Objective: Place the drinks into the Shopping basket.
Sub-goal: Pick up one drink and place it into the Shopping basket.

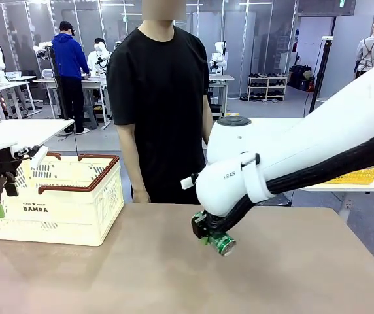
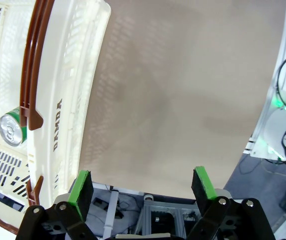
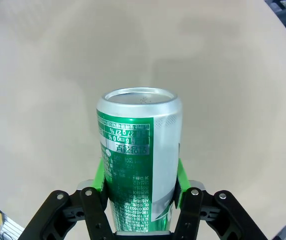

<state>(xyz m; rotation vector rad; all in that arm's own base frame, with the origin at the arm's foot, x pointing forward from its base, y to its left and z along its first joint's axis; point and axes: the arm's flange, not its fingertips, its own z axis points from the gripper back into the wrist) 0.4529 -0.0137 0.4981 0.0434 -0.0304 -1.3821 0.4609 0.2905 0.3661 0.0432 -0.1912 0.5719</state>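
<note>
Your right hand (image 3: pixel 141 174) is clamped on the green can (image 3: pixel 138 130), held tilted over the bench (image 1: pixel 141 275), well apart from the Shopping basket (image 1: pixel 82 216). You are in the carrying step, I judge. Next, lower it to the middle of the bench, then open.

A green can (image 3: pixel 140 150) with a silver top is clamped in the right gripper (image 3: pixel 140 176), tilted above the table's middle. The cream, brown-rimmed Shopping basket (image 1: pixel 76 216) sits at the table's left edge. A second green can (image 2: pixel 12 129), seemingly upright, is inside by its printed wall.
</note>
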